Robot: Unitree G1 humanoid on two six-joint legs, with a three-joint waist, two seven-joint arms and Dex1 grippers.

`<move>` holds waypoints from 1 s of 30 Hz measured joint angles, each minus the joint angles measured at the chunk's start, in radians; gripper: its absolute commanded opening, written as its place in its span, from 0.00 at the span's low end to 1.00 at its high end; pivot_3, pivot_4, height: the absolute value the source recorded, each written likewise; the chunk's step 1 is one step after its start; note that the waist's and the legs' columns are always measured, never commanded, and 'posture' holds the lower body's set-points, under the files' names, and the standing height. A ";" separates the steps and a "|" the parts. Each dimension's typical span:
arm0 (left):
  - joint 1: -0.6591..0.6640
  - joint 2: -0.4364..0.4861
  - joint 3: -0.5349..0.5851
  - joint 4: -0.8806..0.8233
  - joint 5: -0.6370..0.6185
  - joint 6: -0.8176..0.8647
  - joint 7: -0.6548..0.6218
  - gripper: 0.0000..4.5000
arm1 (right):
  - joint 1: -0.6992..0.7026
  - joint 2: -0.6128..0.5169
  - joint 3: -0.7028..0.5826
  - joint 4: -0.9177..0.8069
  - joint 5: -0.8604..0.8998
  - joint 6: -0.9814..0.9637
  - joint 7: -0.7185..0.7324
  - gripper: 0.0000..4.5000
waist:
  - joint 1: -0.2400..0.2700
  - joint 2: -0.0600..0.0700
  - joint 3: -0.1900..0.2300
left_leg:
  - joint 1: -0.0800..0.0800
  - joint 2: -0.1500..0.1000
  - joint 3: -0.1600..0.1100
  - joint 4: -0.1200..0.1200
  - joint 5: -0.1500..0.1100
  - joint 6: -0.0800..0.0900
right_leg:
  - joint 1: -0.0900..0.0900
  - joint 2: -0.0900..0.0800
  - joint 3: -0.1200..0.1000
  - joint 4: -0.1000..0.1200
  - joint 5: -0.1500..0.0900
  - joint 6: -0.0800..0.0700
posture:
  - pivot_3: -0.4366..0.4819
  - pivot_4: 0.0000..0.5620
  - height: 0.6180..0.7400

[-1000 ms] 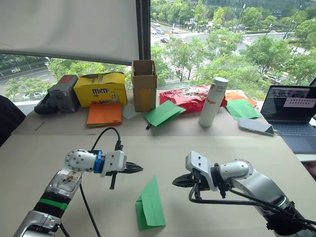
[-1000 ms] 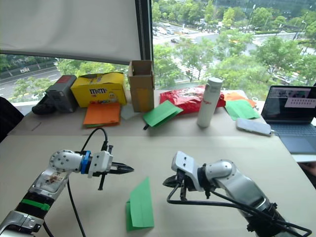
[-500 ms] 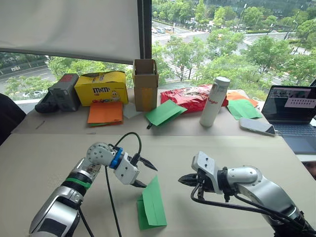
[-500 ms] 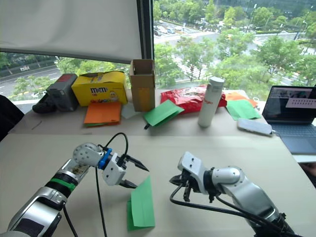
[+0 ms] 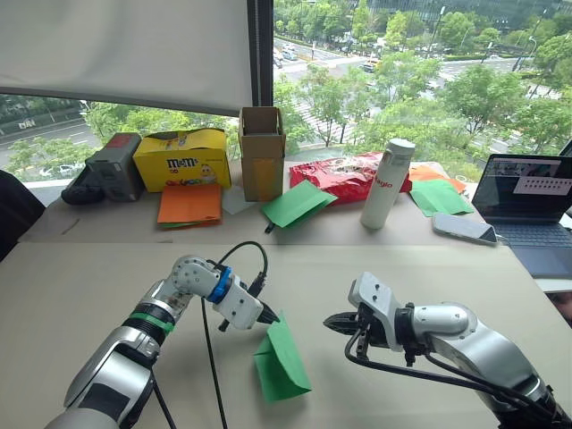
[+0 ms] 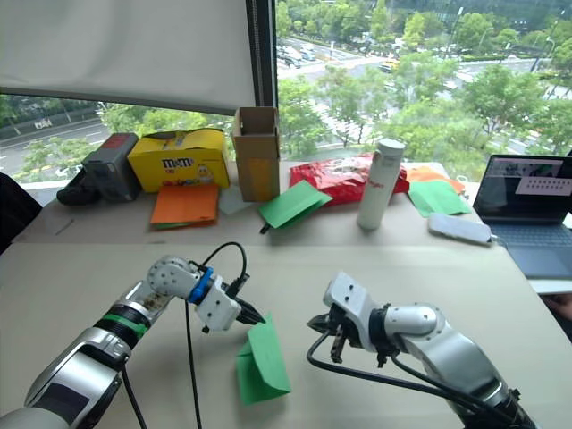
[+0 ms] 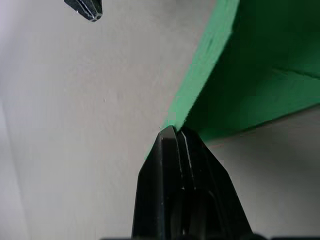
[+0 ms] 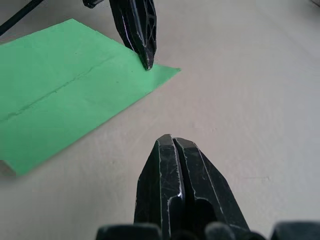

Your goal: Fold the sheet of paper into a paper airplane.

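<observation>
The green sheet of paper (image 5: 282, 365) lies on the beige table (image 5: 71, 286) between my arms, folded into a layered, pointed wedge like a paper airplane. Its pointed far end is raised off the table. My left gripper (image 5: 269, 315) is shut on that end, and the left wrist view shows the black fingertips (image 7: 172, 134) pinching the paper's edge (image 7: 210, 60). My right gripper (image 5: 332, 322) is shut on nothing and hovers just to the right of the paper's tip, apart from it. In the right wrist view, the creased green paper (image 8: 65, 92) lies beyond my right gripper (image 8: 170, 141).
Along the back of the table stand a yellow candy box (image 5: 181, 159), orange paper sheets (image 5: 189, 204), a cardboard box (image 5: 261, 154), more green sheets (image 5: 298, 204), a red bag (image 5: 340, 175) and a white bottle (image 5: 385, 183). A phone (image 5: 463, 228) and a laptop (image 5: 527, 201) sit at the right.
My left gripper swung down to the paper's far tip, opened beside it, then shut on it. The paper's tip has lifted and shifted slightly right. My right gripper drifted slightly right.
</observation>
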 measured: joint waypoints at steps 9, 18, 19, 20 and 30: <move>0.243 0.105 0.095 -0.484 0.091 0.595 0.175 0.01 | -0.078 -0.042 -0.028 0.053 -0.002 -0.006 0.007 0.00 | -0.006 0.000 0.000 | 0.002 0.001 -0.001 0.001 0.001 -0.002 | 0.000 0.000 0.001 0.006 -0.002 0.002 | 0.48 0.27 1.00; 0.406 0.138 0.154 -0.858 0.084 1.010 0.231 0.01 | -0.159 -0.012 0.007 0.123 -0.008 -0.040 0.023 0.00 | -0.006 0.000 0.000 | 0.003 0.001 -0.002 0.000 0.002 -0.004 | 0.000 0.001 0.001 0.009 -0.004 0.002 | 0.48 0.27 1.00; 0.406 0.157 0.156 -0.851 0.087 0.989 0.237 0.01 | -0.159 -0.009 0.011 0.126 -0.009 -0.042 0.024 0.00 | -0.005 0.000 0.000 | 0.003 0.001 -0.002 0.000 0.002 -0.004 | 0.000 0.000 0.001 0.009 -0.004 0.002 | 0.48 0.27 1.00; 0.406 0.184 0.157 -0.829 0.093 0.954 0.245 0.01 | -0.160 -0.006 0.014 0.132 -0.011 -0.044 0.025 0.00 | -0.005 0.000 0.000 | 0.004 0.001 -0.001 0.000 0.002 -0.004 | 0.000 0.000 0.001 0.009 -0.004 0.002 | 0.48 0.27 1.00; 0.307 0.256 0.245 -0.355 -0.142 0.377 0.024 0.63 | -0.162 0.010 0.025 0.157 -0.032 -0.061 0.018 0.00 | -0.003 0.000 0.001 | 0.004 0.000 0.001 0.000 0.002 -0.003 | -0.001 -0.003 0.001 0.009 -0.004 0.002 | 0.48 0.27 1.00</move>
